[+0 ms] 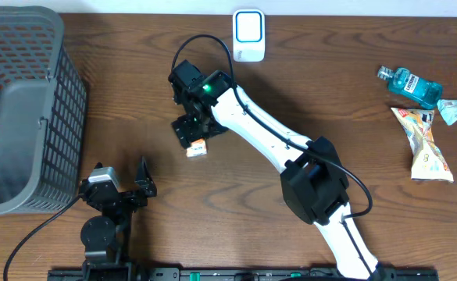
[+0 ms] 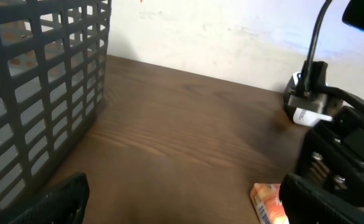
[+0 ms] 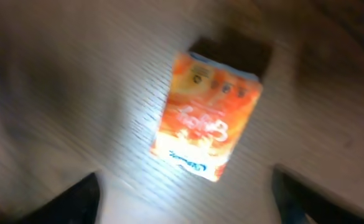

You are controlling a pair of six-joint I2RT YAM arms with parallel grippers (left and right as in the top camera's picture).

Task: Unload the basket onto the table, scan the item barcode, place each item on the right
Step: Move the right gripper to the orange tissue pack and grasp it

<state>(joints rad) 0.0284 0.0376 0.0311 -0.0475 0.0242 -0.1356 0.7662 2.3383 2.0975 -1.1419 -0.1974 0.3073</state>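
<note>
Orange packet (image 3: pixel 206 115): it is seen lying flat on the table (image 1: pixel 290 94), left of centre, directly under the right gripper; its printed face is lit brightly in the right wrist view.
Right gripper (image 3: pixel 188 202): its fingers are set wide apart and nothing is held; the packet lies just ahead of the fingertips, untouched as far as can be told through the blur.
Left gripper (image 1: pixel 123 183): its fingers are spread fully and nothing is gripped.
Right arm: it is stretched diagonally across the table from the near edge, with the wrist pointed down over the packet.
Left arm: it is folded low at the near left edge.
Surface: dark wood grain is shown; a grey basket (image 1: pixel 25 109) is placed far left, a white scanner (image 1: pixel 248 35) at the far edge, a blue bottle (image 1: pixel 412 86) and a snack pouch (image 1: pixel 427 144) far right.
Room: a white wall (image 2: pixel 231 37) is seen behind the table.
</note>
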